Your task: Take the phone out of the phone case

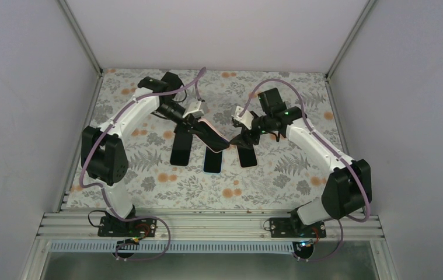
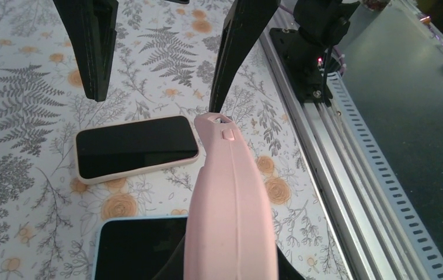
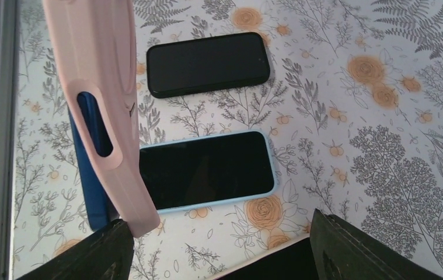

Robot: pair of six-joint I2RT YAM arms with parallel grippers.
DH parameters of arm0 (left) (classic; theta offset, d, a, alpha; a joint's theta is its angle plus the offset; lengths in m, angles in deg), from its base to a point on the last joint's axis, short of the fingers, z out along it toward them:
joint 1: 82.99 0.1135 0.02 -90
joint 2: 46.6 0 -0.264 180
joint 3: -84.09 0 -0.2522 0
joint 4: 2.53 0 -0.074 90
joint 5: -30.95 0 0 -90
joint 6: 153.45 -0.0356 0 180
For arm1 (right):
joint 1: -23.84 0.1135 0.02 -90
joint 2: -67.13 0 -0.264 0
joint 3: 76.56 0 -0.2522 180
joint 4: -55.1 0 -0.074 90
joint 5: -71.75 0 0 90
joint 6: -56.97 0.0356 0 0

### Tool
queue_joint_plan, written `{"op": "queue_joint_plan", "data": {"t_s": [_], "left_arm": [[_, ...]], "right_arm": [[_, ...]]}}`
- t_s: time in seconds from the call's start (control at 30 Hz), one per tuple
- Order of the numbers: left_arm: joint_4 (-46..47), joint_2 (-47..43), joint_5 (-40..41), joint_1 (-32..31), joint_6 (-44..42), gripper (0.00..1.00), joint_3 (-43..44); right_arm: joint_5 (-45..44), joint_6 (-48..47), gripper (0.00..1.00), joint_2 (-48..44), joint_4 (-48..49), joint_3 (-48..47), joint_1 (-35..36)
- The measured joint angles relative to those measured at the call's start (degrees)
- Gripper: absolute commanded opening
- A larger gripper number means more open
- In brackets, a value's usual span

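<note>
My left gripper (image 1: 198, 124) is shut on a phone in a pink case (image 1: 213, 135) and holds it tilted above the table. In the left wrist view the pink case (image 2: 230, 198) runs forward from my left gripper (image 2: 230, 271), and it hides the fingers. My right gripper (image 1: 238, 139) is open at the case's far end. In the right wrist view the case (image 3: 99, 99) hangs at the left, its lower corner against the left finger of my right gripper (image 3: 219, 256). A dark blue phone (image 3: 90, 186) shows through the camera cutout and along the case's edge.
Three other phones lie screen-up on the floral table: a black-cased one (image 1: 181, 150), a light-blue-cased one (image 1: 212, 161) under the held phone, and a cream-cased one (image 1: 247, 156) under my right gripper. The aluminium rail (image 2: 347, 163) runs along the near edge.
</note>
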Motion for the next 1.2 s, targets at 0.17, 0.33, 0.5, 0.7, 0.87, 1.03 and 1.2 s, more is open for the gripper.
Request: {"op": "queue_joint_plan", "data": {"t_s": [0.17,0.33,0.5,0.7,0.87,1.03,1.2], "left_arm": [[0.6,0.0,1.3,0.2,0.0,0.02,0.0],[-0.1,0.0,2.2,0.6,0.0,0.02,0.0],[-3.6,0.0,1.1,0.9,-0.1,0.02,0.4],[-4.5,0.0,0.9,1.5,-0.1,0.02,1.0],[-7.2,0.0,1.1,2.7,-0.6,0.02,1.1],[-12.0,0.3,0.3,3.5,-1.7,0.02,2.5],[-18.5,2.2,-0.1,3.6,-1.7,0.02,6.8]], "right_arm": [[-2.1,1.8,0.78,1.4,0.6,-0.8,1.0],[-4.3,2.2,0.78,3.1,-1.5,-3.3,4.3],[-5.8,3.5,0.78,4.5,-3.3,-6.6,7.5],[-2.6,5.6,0.78,8.0,-3.3,-9.4,7.6],[6.6,3.1,0.78,15.1,-8.5,-15.4,7.2],[15.1,-2.7,0.75,21.3,-16.7,-22.5,7.8],[19.2,-5.5,0.48,21.8,-19.8,-23.5,8.9]]}}
